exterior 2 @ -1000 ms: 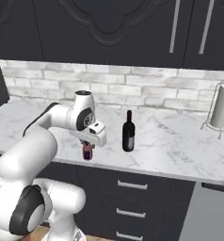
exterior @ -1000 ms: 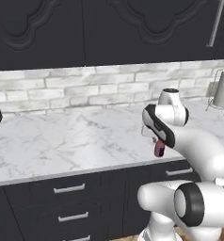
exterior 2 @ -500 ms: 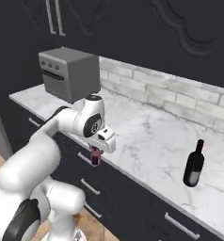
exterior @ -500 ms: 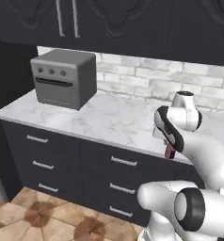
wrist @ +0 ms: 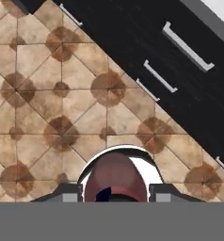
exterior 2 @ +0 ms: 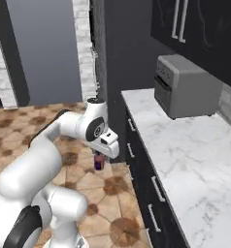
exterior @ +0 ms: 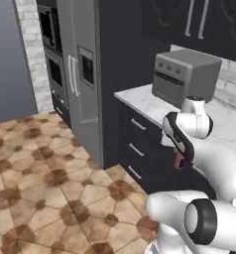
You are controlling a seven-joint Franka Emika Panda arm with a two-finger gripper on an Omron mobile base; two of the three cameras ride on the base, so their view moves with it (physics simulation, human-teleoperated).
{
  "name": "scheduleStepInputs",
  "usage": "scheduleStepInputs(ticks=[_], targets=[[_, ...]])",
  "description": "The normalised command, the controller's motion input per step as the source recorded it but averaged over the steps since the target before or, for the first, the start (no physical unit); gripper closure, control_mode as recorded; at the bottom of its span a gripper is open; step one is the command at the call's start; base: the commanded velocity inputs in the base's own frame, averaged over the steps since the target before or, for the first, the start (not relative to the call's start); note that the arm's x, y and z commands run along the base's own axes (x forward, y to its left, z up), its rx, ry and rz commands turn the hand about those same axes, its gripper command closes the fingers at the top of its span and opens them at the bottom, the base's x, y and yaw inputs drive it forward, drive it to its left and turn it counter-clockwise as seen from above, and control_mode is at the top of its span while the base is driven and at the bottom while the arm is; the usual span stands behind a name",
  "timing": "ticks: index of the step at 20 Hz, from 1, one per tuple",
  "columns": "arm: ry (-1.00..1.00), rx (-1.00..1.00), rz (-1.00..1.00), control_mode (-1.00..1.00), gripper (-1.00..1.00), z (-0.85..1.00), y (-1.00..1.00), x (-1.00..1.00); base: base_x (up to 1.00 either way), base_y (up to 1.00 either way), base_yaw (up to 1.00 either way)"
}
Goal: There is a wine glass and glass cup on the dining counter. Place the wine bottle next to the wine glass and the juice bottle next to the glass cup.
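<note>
My gripper (exterior 2: 99, 156) is shut on the juice bottle (exterior 2: 99, 163), a small reddish-purple bottle hanging from the hand above the tiled floor, just off the front of the dark cabinets. From the left base view the juice bottle (exterior: 179, 161) peeks out under the wrist. Looking down the hand, the juice bottle (wrist: 116, 176) sits between the two fingers (wrist: 69, 193), with floor tiles below it. The wine glass, glass cup, wine bottle and dining counter are out of view.
A grey toaster oven (exterior 2: 185, 87) stands on a white marble kitchen counter (exterior 2: 185, 160) over dark drawers (wrist: 184, 47). A tall grey fridge (exterior: 83, 79) and wall ovens (exterior: 53, 49) stand to the left. Brown tiled floor (exterior: 40, 173) spreads open in front.
The whole picture has swung: the base is turning left, away from the kitchen counter. The wine bottle has passed out of view. The juice bottle stays in the gripper.
</note>
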Motion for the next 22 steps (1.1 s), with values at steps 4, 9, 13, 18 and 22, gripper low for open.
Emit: scheduleStepInputs(ticks=[4,9,13,18,22], targets=[[0.0,0.0,0.0,1.0,1.0,0.0,0.0,0.0,0.0,0.0,1.0],[0.0,0.0,0.0,1.0,1.0,0.0,0.0,0.0,0.01,0.0,1.0],[0.0,0.0,0.0,1.0,1.0,0.0,0.0,0.0,0.09,0.0,1.0],[0.0,0.0,0.0,1.0,1.0,0.0,0.0,0.0,0.15,-0.03,0.93],[0.0,0.0,0.0,1.0,1.0,0.0,0.0,0.0,0.22,-0.06,0.75]])
